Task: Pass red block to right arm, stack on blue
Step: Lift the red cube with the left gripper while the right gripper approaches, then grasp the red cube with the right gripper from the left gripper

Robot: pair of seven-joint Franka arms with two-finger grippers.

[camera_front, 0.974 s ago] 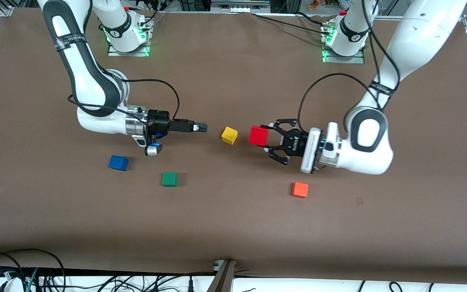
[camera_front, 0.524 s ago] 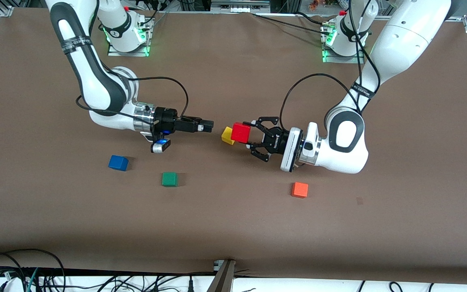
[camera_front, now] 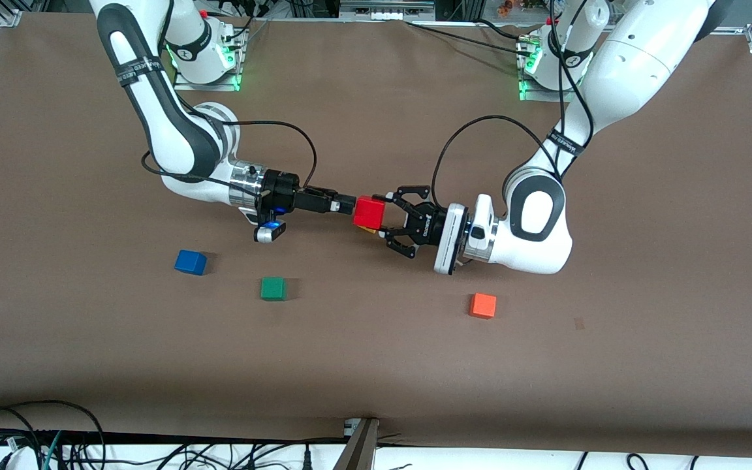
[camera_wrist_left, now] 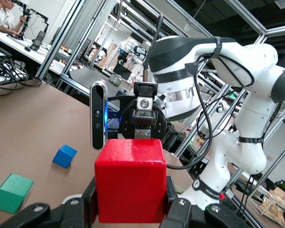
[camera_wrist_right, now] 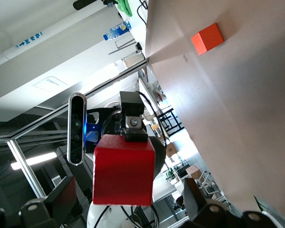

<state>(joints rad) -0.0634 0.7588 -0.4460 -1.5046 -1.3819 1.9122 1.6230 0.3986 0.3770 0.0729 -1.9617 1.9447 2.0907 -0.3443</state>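
Observation:
My left gripper (camera_front: 382,213), the wide black claw, is shut on the red block (camera_front: 369,211) and holds it level above the middle of the table. In the left wrist view the claw pads (camera_wrist_left: 89,202) press both sides of the red block (camera_wrist_left: 130,180). My right gripper (camera_front: 348,206) points at the block, its slim fingertips at the block's face. The right wrist view shows the right gripper (camera_wrist_right: 128,199) open, with a gap on each side of the red block (camera_wrist_right: 123,175). The blue block (camera_front: 190,262) lies on the table toward the right arm's end, nearer the front camera.
A yellow cube (camera_front: 368,229) lies under the held block, mostly hidden by it. A green cube (camera_front: 273,288) sits beside the blue one. An orange cube (camera_front: 483,305) lies toward the left arm's end. Cables run along the table's front edge.
The left gripper has carried the red block toward the right arm's end, over the yellow cube. The right gripper has advanced until it meets the block. Neither gripper's jaws have changed.

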